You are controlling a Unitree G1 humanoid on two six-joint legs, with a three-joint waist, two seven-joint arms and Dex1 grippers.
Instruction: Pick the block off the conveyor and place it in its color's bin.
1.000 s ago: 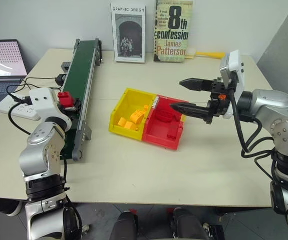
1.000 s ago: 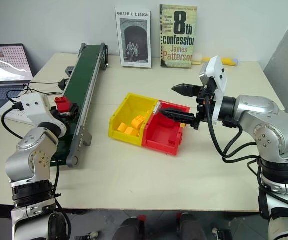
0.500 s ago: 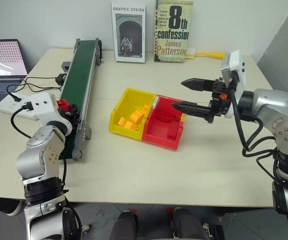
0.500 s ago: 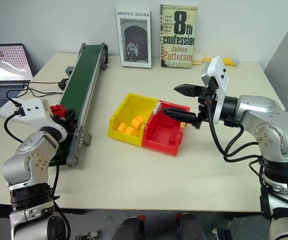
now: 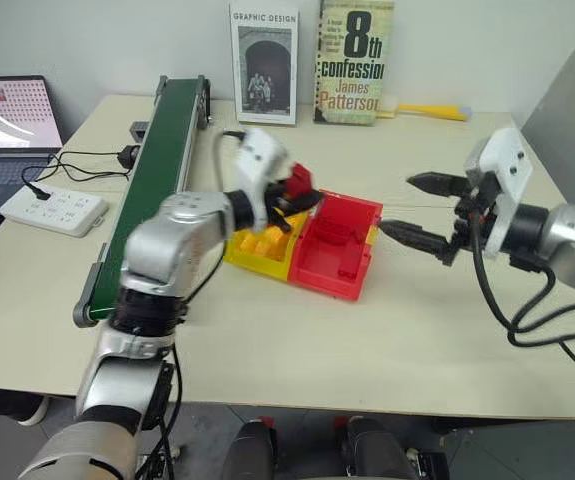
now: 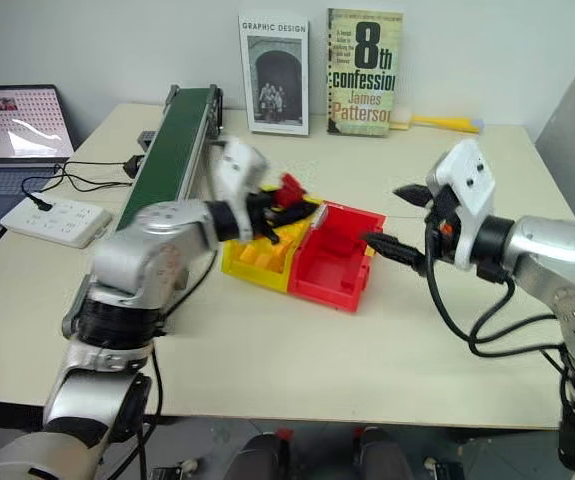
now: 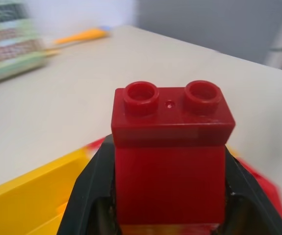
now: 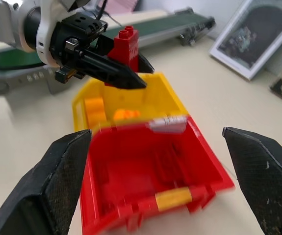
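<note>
**Block off belt, held over bins – drop not yet done**

While the left gripper (image 5: 302,190) sits near frame centre in the head views, its fingers are pinched on the block (image 7: 172,147); left wrist view shows the red brick clamped between both black fingers, studs pointing away from the palm. Block position: in the air above the yellow tray (image 5: 252,245), close to the seam where that tray touches the bin (image 5: 342,250). Whether it has crossed onto the red side can't be told from the head views; right wrist view puts it over the yellow tray's far wall.

R gripper (image 5: 417,210) is at right of frame, just beside the bin's right wall, fingers spread wide, holding nothing.

Conveyor (image 5: 152,160) runs up the left of frame, belt bare as far as visible.

Progress, judged:
- pick – done, block is clear of belt.
- carry – nearly done, block approx. at bin edge.
- left to do: shift block fully over bin, open fingers, release.

Risk: release too early and brick lands w/ the orange-yellow bricks (image 5: 262,240) in the wrong tray.
</note>
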